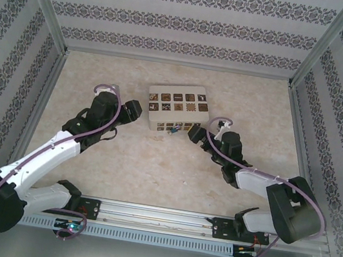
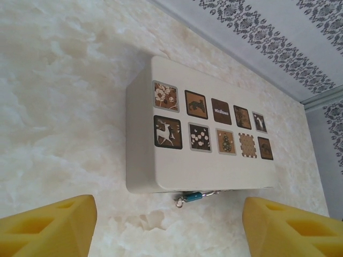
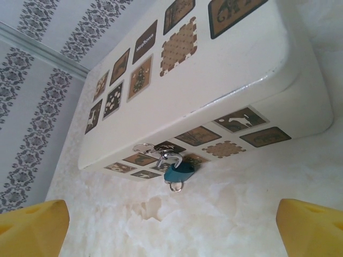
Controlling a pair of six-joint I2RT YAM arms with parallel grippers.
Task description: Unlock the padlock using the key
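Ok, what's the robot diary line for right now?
left gripper: open, empty | right gripper: open, empty | blue padlock: hanging from cream box clasp, untouched

Top view looks down from above-behind on the whole table, far off. Left wrist faces the box lid, near. Right wrist sits lower, nearer, at its front. Both share the padlock, probably a speck from above.
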